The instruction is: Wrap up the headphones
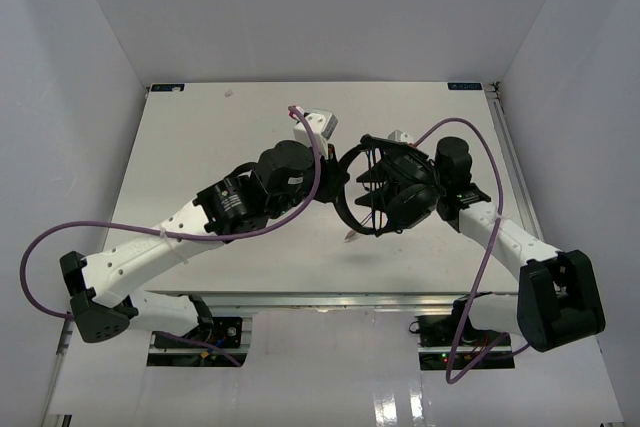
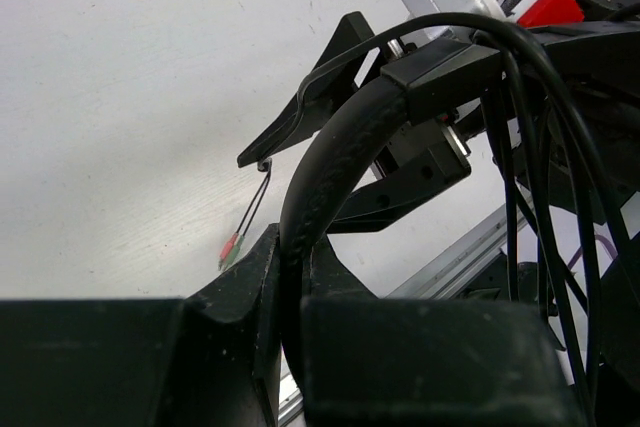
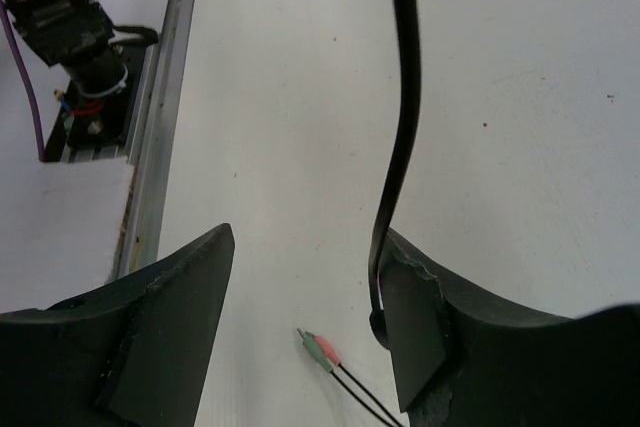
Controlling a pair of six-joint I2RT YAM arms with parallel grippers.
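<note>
Black padded headband point(image 2: 330, 167) fills the left wrist view, running down between the left jaws, which are clenched on it and so carry the headphones point(image 1: 385, 192) up off the middle of the tabletop point(image 1: 200, 137), between the two wrists. Several strands of the thin cable point(image 2: 515, 197) already cross the band and the ear cups, so the winding looks partly done, with a loose tail left over that ends in the pink and green plugs point(image 3: 322, 349). The plugs sit low over the bare tabletop; whether they rest on it or hang just above it I cannot tell. The right jaws stand well apart with nothing gripped between them. A dark strip, probably the cable seen close though it could be part of the band, runs down beside one right finger point(image 3: 410, 307) and touches its inner face. The step in hand seems to be a change of grip between turns. The next move would call for the right jaws to take the free tail somewhere short of the plugs and lead it round the headset once more. The left jaws would need to hold the band steady meanwhile, so that the laid strands do not slip.
</note>
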